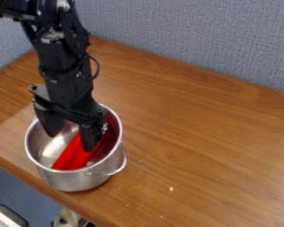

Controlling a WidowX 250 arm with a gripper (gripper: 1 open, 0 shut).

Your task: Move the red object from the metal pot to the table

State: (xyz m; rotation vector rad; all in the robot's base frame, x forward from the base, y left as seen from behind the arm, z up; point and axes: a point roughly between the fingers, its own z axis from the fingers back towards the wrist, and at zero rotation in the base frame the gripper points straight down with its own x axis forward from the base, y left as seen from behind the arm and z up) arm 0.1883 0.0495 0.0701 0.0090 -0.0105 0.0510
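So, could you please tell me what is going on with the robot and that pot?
The robot arm has its gripper open and reaching down into the metal pot, with the fingers around the upper part of the red object. The red object lies slanted inside the pot and does not appear to be gripped. It has not yet been moved to the table.

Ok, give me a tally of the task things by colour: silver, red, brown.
Silver: 1, the metal pot
Red: 1, the red object
Brown: 1, the table
Total: 3
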